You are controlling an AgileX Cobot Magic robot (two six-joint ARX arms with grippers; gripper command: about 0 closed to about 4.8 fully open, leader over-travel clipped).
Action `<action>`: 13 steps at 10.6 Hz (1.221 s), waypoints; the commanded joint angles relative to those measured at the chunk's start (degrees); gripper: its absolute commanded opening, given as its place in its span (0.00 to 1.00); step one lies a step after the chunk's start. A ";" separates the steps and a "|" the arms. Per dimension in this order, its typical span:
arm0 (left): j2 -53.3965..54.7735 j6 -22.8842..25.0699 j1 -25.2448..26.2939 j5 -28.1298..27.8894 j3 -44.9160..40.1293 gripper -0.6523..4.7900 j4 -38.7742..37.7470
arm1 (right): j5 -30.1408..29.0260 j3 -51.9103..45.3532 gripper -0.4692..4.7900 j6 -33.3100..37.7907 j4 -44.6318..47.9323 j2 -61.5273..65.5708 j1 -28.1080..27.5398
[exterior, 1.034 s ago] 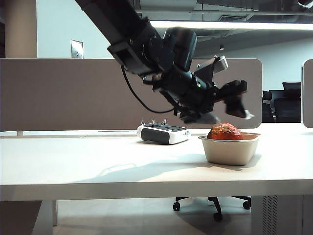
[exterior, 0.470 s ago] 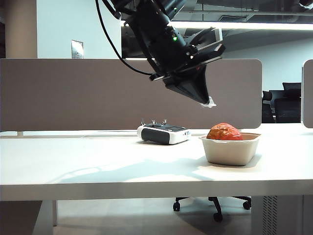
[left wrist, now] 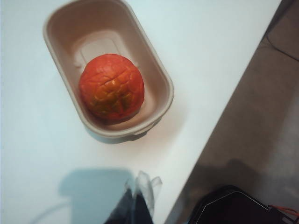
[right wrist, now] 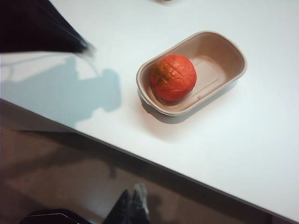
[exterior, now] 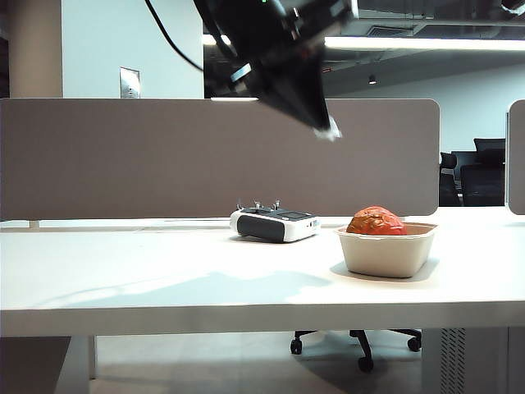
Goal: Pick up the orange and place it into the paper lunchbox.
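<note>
Orange [left wrist: 111, 87] in paper lunchbox [left wrist: 164, 79] – left gripper [exterior: 326, 130] clenched, empty, high above table; right gripper [right wrist: 132, 200] fingers together, empty

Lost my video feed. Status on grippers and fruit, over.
Left gripper shut, empty, high above the table. Right gripper shut, off the table edge. Round reddish-orange orange sits in beige moulded-pulp paper lunchbox. Nothing in the way.

Wide bare surface [exterior: 123, 279] lies open on the left and near side, while the controller [exterior: 274, 223] and, just right of it, the paper lunchbox [exterior: 385, 250] holding the orange [exterior: 376, 222] stand before the far partition [exterior: 123, 156].
</note>
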 commanded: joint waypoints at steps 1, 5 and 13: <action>-12.11 0.92 0.07 -1.53 -6.25 0.11 -5.07 | 0.26 0.24 0.08 -0.33 1.51 -0.59 0.04; -37.77 -2.73 0.04 -6.60 -31.65 0.11 5.31 | 0.00 -13.62 0.08 -2.58 14.53 -11.08 0.02; -49.94 -2.99 0.04 -8.59 -43.28 0.11 11.28 | 0.44 -15.93 0.13 -2.62 14.40 -11.17 0.02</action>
